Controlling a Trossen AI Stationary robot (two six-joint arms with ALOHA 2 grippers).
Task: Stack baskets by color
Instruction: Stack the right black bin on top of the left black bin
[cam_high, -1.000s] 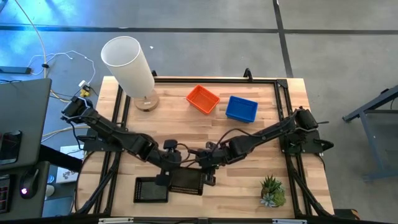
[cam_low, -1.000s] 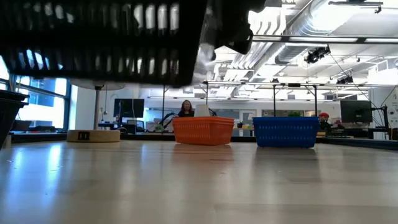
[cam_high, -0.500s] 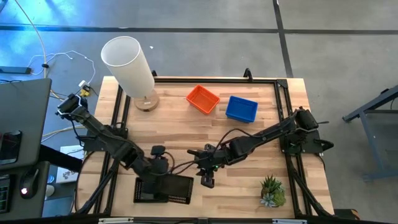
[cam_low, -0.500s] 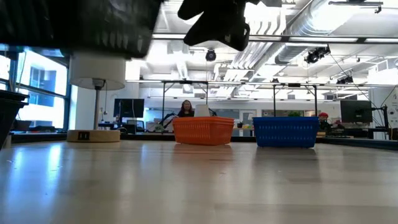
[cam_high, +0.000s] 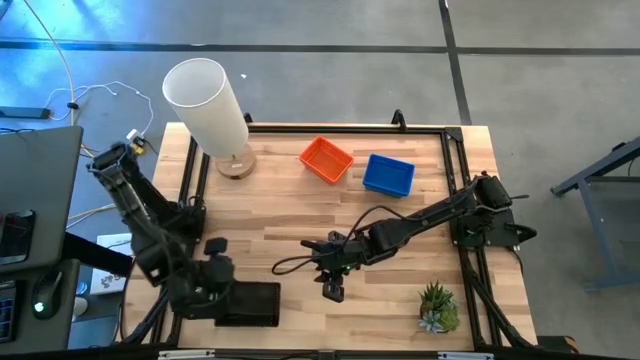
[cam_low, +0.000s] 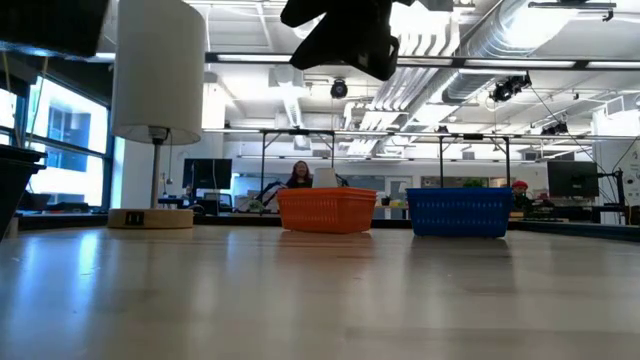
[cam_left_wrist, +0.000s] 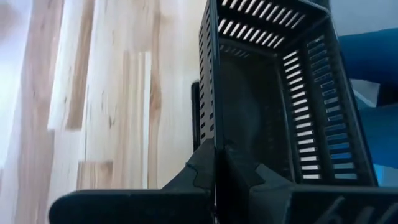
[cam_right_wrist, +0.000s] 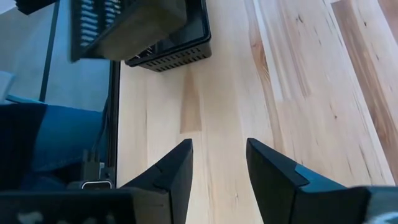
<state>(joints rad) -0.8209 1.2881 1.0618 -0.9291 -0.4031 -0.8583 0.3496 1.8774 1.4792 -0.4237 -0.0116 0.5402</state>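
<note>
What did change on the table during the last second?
The left gripper, shut on a black basket, carried it toward the table's front-left corner, over the other black basket. The right gripper let go and opened. The orange basket and blue basket stayed put.

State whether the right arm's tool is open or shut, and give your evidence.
Open. In the right wrist view, the right tool shows bare wooden table between its two separated fingers, holding nothing.

The left tool (cam_left_wrist: 214, 177), pinching a black basket (cam_left_wrist: 267, 99) by its wall, has carried it away from the right tool (cam_high: 333, 290), which has opened.
</note>
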